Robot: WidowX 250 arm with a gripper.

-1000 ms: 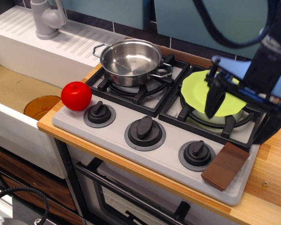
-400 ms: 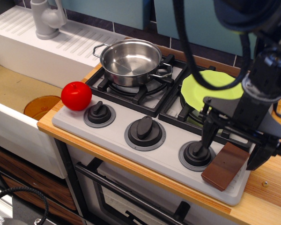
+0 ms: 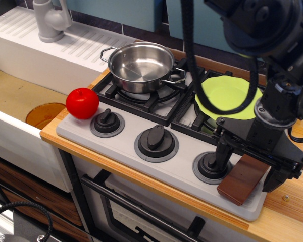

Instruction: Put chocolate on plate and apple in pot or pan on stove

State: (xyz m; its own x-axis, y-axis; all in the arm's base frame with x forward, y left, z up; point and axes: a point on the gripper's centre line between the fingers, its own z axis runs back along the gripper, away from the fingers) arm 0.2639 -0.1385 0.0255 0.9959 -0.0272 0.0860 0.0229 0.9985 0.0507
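Observation:
The reddish-brown chocolate block (image 3: 241,180) lies on the stove's front right corner, beside the right knob. My gripper (image 3: 248,166) is open and straddles the block: one finger (image 3: 222,151) stands at its left by the knob, the other (image 3: 273,180) at its right. The lime-green plate (image 3: 223,96) rests on the right burner behind the arm, partly hidden by it. The red apple (image 3: 82,103) sits on the stove's front left corner. The steel pan (image 3: 140,65) stands empty on the back left burner of the grey stove (image 3: 182,169).
A grey faucet (image 3: 50,20) and white drainboard are at the back left. An orange-brown disc (image 3: 44,115) lies in the sink at the left. Three black knobs (image 3: 156,138) line the stove front. The wooden counter edge (image 3: 291,199) runs along the right.
My gripper has come down from above the plate to the front right corner. It now sits lower around the chocolate block. Nothing else has moved.

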